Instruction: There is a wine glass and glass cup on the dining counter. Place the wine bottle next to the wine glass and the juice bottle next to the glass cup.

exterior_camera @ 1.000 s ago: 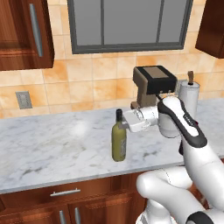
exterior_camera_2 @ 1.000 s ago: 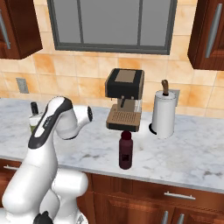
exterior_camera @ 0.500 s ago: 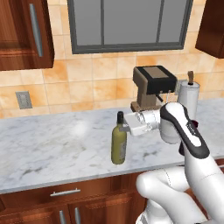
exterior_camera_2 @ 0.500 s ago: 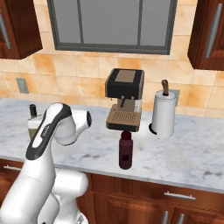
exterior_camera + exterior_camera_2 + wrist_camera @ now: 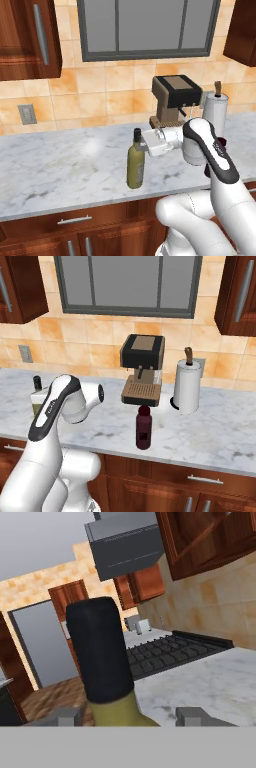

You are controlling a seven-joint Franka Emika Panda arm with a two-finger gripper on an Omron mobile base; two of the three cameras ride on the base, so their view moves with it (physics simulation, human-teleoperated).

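1. The arm has hardly moved since a second ago, and neither has the wine bottle (image 5: 135, 166): it stands at the same spot on the marble bench as before, upright, with the hand level with its neck.
2. The fingers (image 5: 132, 716) sit on either side of the bottle's neck just below its dark cap (image 5: 100, 654), which rises between them in the hand view; they stand part-open around the neck, and whether they press on it cannot be told.
3. The juice bottle (image 5: 143, 427) stands where it stood earlier, upright near the front edge of the bench, just in front of the coffee machine (image 5: 142, 375) and well apart from the wine bottle.
4. In the right base view the white arm stands in front of the olive bottle, hiding all but its cap and shoulder (image 5: 37, 392).
5. A white paper-towel holder (image 5: 187, 385) stands just beside the coffee machine, against the tiled wall; in the left base view the forearm covers its lower part.
6. A window (image 5: 147, 27) sits above the bench between dark wood wall cabinets (image 5: 27, 40), and a wall socket (image 5: 27, 114) shows on the tiles to the left.
7. Past the cap, the hand view looks along the bench to a black cooktop (image 5: 170, 649) under a grey hood (image 5: 125, 544).
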